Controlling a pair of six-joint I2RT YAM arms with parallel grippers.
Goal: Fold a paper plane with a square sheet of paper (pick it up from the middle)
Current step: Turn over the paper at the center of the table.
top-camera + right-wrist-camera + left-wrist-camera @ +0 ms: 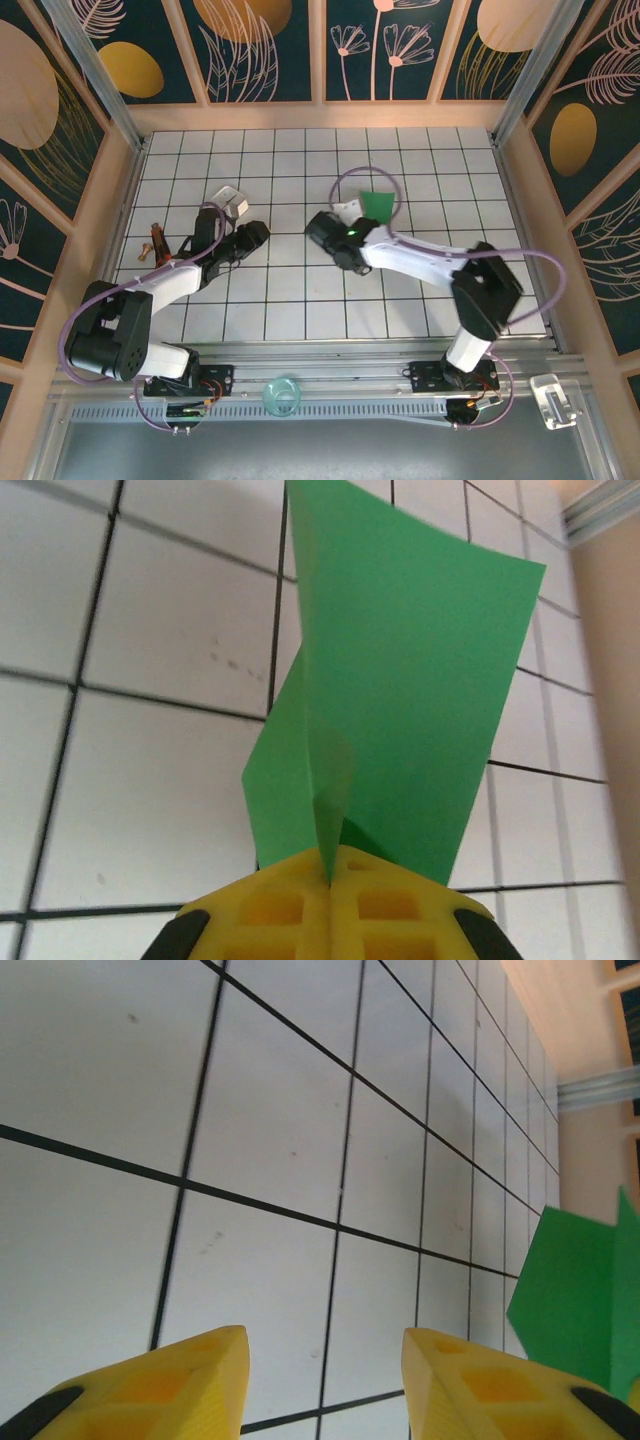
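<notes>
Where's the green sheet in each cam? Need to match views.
Top external: green sheet right of centre, toward the far side, at the tip of the right tool.
Left wrist: green sheet at the right edge, lower half.
Right wrist: green sheet in the centre, rising from the shut right tool, which pinches its lower edge.
Shared landmark: the white tiled tabletop with black grid lines.

left claw (322, 1360) ajar, right claw (330, 880) clamped

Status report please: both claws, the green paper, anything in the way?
Right claw shut on green paper sheet, sheet creased. Left claw open, empty, beside the sheet. No obstacle seen.
</notes>
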